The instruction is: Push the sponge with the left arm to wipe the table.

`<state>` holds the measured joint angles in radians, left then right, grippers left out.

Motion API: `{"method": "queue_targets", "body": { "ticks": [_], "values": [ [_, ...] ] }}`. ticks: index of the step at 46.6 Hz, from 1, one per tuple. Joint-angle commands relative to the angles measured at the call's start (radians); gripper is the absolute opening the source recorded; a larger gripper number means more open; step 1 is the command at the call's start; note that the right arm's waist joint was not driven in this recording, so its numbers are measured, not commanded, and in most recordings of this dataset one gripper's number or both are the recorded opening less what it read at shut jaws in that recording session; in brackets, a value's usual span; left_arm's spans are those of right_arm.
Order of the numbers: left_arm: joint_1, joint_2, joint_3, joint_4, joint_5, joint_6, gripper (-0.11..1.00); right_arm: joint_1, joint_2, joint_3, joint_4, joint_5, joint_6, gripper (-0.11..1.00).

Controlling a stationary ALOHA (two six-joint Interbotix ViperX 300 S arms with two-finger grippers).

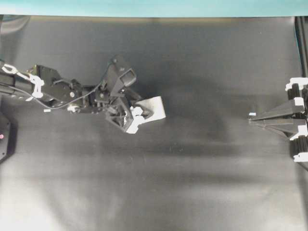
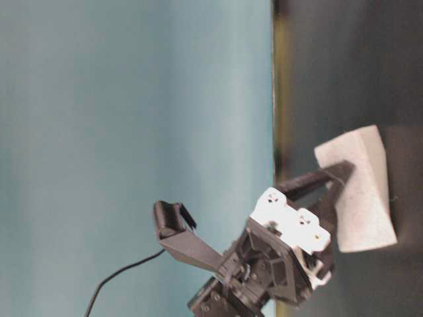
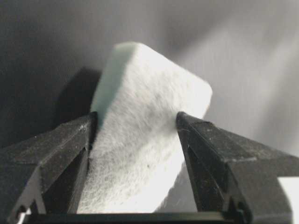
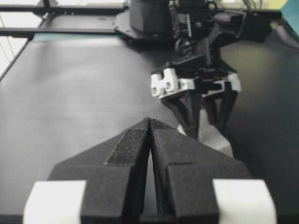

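The left gripper [image 3: 135, 126] pinches the sponge [image 3: 145, 140], one finger [image 3: 60, 154] against each side. The sponge juts out past the fingertips and lies on the table [image 1: 202, 183] near its middle. Farther off, the right gripper [image 1: 251, 121] rests pressed together, well apart.

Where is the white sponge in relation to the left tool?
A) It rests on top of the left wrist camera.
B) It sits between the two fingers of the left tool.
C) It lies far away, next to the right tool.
B: in the left wrist view the sponge fills the gap between both dark fingers of the left tool.
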<state>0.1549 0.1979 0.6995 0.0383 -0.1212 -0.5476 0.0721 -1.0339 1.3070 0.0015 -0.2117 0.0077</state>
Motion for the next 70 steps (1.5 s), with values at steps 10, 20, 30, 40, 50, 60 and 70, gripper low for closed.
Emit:
{"method": "queue_targets", "body": {
  "ticks": [10,20,30,40,50,60,70],
  "values": [
    [-0.118,-0.072,0.064,0.005,0.11,-0.04,0.66,0.0,-0.008,0.002,0.002,-0.005,0.002,0.01],
    [-0.213,-0.172,0.146,0.005,0.129,-0.11,0.66,0.0,-0.014,0.008,0.002,-0.003,0.002,0.01],
    [-0.342,-0.253,0.221,0.005,0.129,-0.183,0.65,0.0,-0.015,0.009,0.002,-0.005,0.002,0.01],
    [-0.492,-0.284,0.258,0.003,0.13,-0.268,0.65,0.0,-0.017,0.009,0.002,-0.005,0.003,0.01],
    [-0.568,-0.288,0.25,0.005,0.13,-0.299,0.65,0.0,-0.02,0.009,0.002,-0.005,0.003,0.01],
    [-0.526,-0.351,0.235,0.008,0.129,-0.239,0.65,0.0,-0.021,0.009,0.002,-0.005,0.003,0.01],
    [-0.492,-0.48,0.244,0.006,0.13,-0.176,0.65,0.0,-0.029,0.017,0.002,0.012,0.005,0.01]
  ]
}}
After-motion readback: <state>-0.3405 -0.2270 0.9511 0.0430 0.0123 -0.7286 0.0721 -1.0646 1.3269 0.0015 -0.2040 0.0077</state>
